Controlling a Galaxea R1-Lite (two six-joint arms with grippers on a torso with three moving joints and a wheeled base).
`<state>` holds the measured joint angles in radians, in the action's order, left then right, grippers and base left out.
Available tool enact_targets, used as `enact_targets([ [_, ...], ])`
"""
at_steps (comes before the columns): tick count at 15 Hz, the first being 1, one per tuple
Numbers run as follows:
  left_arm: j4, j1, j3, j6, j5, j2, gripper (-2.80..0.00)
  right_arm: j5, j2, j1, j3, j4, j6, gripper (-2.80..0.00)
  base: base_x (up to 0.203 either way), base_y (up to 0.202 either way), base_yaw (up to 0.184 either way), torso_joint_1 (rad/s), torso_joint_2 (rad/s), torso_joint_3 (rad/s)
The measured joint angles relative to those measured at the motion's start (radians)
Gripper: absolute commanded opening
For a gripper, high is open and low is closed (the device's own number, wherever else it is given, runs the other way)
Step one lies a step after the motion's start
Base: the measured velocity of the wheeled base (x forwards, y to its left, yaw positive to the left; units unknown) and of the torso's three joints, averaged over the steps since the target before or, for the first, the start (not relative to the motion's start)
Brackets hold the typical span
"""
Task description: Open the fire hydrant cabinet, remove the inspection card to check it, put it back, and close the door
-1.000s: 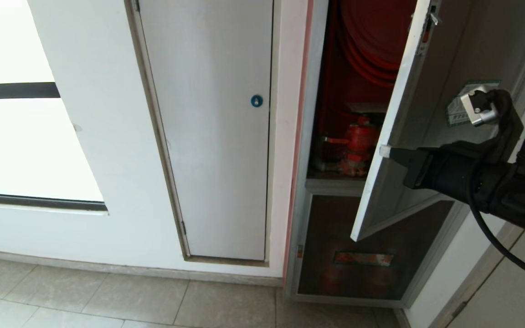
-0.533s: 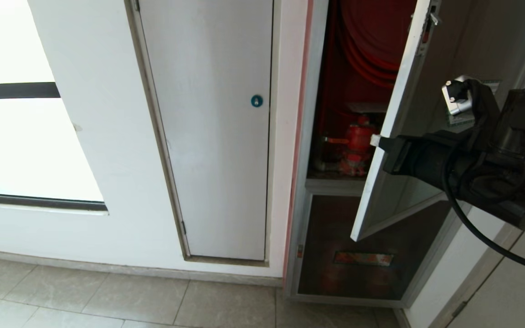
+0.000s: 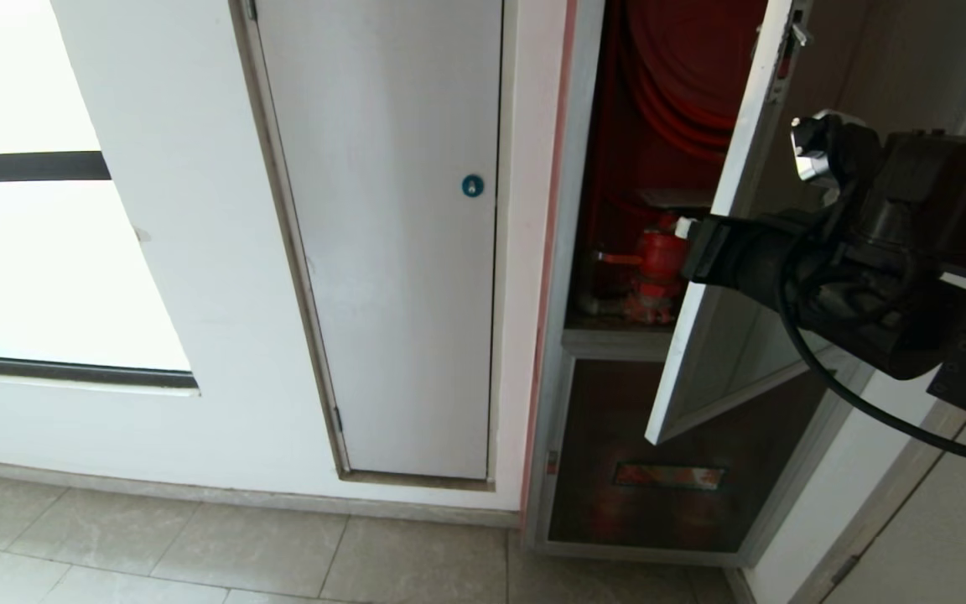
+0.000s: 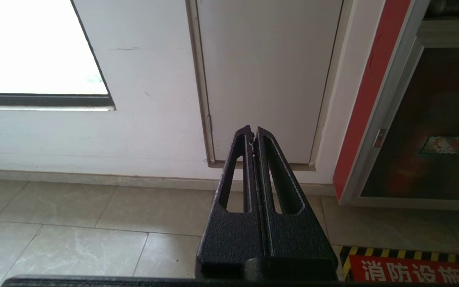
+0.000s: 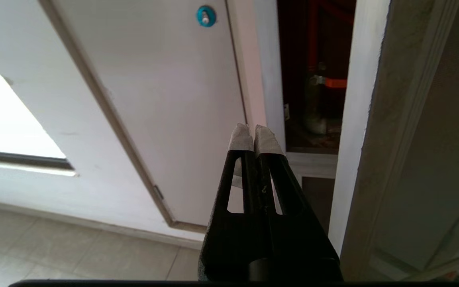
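Head view — silver-framed door (image 3: pixel 730 252) ajar, red valve (image 3: pixel 659 260) inside.

White wall (image 3: pixel 198 252), bright window (image 3: pixel 30 277), white panel door (image 3: pixel 399 294), perhaps marbled grey floor tiles (image 3: pixel 198 562).

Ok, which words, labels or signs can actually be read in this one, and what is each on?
"消防设施": white characters on the red floor sign with the yellow and black striped edge, cut off at the frame's edge.
Sign on the lower glass panel: characters too blurred to read.
Round blue lock on the white door: a small white symbol, no text.
Sticker on the open cabinet door: hidden behind the right arm.
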<state>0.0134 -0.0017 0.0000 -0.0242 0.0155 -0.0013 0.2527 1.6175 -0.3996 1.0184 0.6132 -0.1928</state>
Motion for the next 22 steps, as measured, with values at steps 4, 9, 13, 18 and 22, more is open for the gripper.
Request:
enact_targets([
  [4,0.0,0.0,0.0,0.0,0.0,0.0,-2.8,0.096,0.052,-0.017,0.066,-0.001,0.011,-2.8,0.0,0.0,0.0,0.0,0.0,0.0],
  [9,0.0,0.0,0.0,0.0,0.0,0.0,-2.8,0.224,0.147,-0.025,0.196,-0.003,0.066,-2.8,0.0,0.0,0.0,0.0,0.0,0.0],
  [13,0.0,0.0,0.0,0.0,0.0,0.0,-2.8,0.265,0.197,-0.025,0.258,-0.008,0.069,-2.8,0.0,0.0,0.0,0.0,0.0,0.0],
  [18,0.0,0.0,0.0,0.0,0.0,0.0,-2.8,0.295,0.239,-0.021,0.282,-0.007,0.069,-2.8,0.0,0.0,0.0,0.0,0.0,0.0],
  [22,0.0,0.0,0.0,0.0,0.0,0.0,-2.8,0.307,0.26,-0.003,0.291,-0.005,0.068,-2.8,0.0,0.0,0.0,0.0,0.0,0.0],
])
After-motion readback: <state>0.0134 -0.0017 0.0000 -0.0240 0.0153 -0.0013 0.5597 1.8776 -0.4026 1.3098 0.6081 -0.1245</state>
